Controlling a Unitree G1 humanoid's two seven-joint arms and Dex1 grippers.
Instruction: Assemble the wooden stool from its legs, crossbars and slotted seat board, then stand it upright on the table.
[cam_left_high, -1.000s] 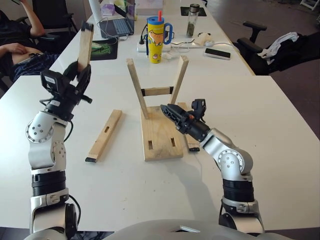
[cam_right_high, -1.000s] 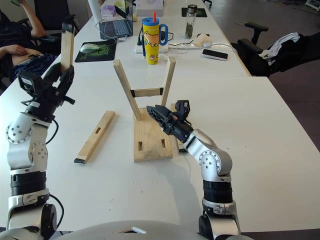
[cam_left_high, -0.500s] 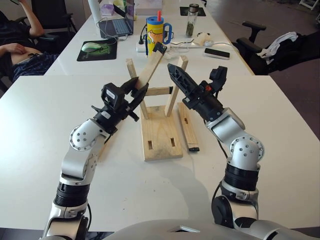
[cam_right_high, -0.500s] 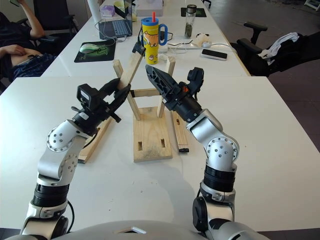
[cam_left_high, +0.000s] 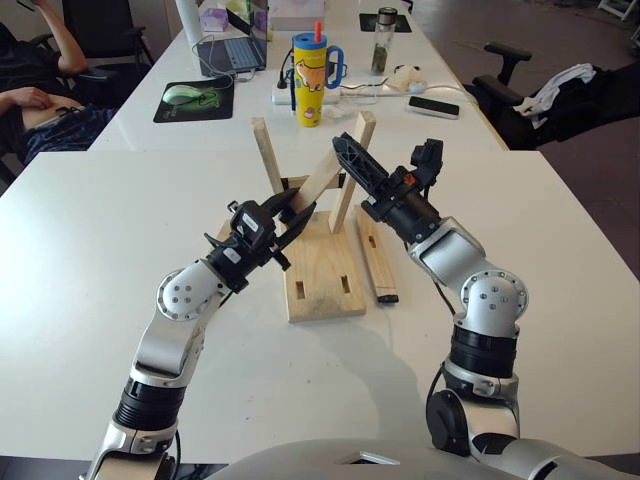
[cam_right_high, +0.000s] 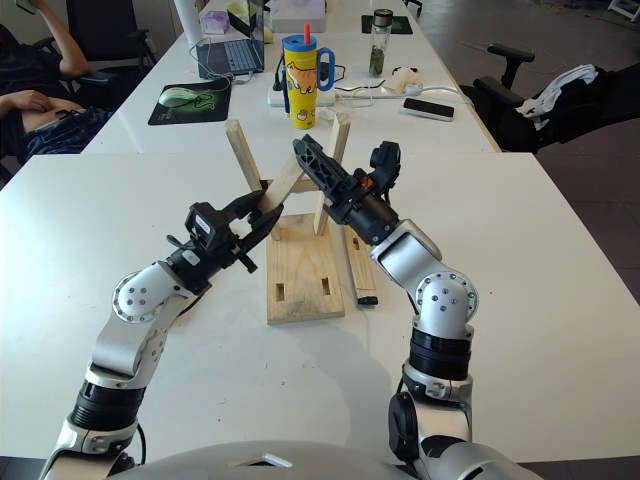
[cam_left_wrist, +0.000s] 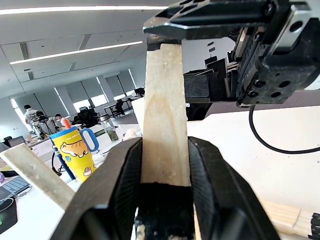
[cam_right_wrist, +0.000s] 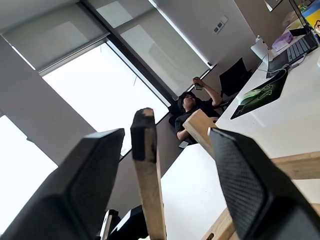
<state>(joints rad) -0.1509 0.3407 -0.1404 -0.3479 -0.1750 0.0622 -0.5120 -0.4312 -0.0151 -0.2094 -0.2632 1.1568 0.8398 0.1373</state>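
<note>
A long white table (cam_left_high: 560, 230) runs down a bright open office with tall windows (cam_right_wrist: 125, 85) and black swivel chairs (cam_left_high: 505, 70) along one side. At its far end sit a yellow mug (cam_left_high: 311, 80) with a cartoon print, a blue handle and a red straw, an open laptop (cam_left_high: 236, 45), a green mouse mat (cam_left_high: 195, 100), a dark glass bottle (cam_left_high: 386, 40) and a black phone (cam_left_high: 435, 105). Nearer, the pale slotted wooden seat board (cam_left_high: 322, 285) lies flat, with 2 wooden legs (cam_left_high: 268, 160) standing up from its far end and splaying apart towards the top. 1 loose wooden leg (cam_left_high: 377, 262) lies flat just beside the board's right edge. The left gripper (cam_left_high: 290, 212) is clamped on the lower end of a pale wooden crossbar (cam_left_high: 320, 178), which tilts up across the front of the standing pair. The right gripper (cam_left_high: 345, 152) sits at that crossbar's top end, its black fingers (cam_right_wrist: 80, 185) spread apart on either side of it
</note>
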